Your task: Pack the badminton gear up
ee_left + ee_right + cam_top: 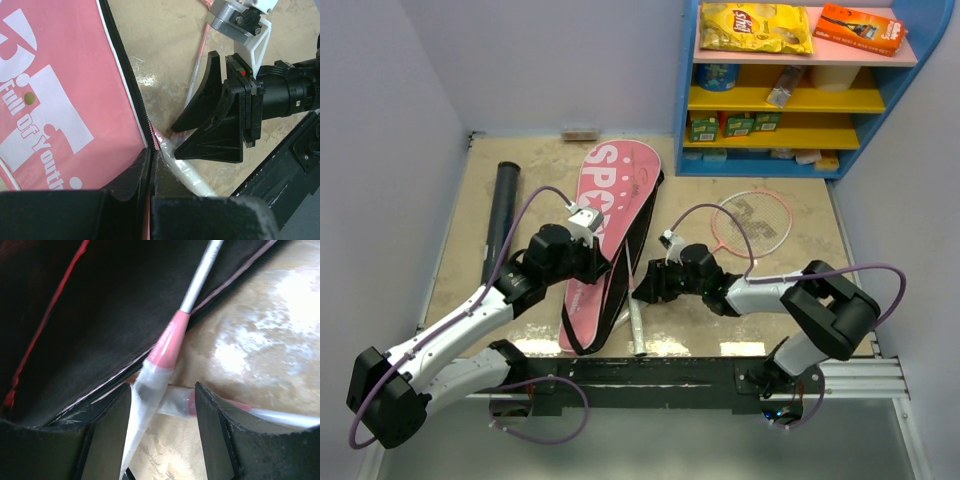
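On the tan table (820, 230), left jaws pinch the pink bag (620, 185), right jaws gape around racket handles (150, 380).

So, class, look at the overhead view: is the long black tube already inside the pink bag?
No, the black tube lies in the open to the left of the pink bag, apart from it.
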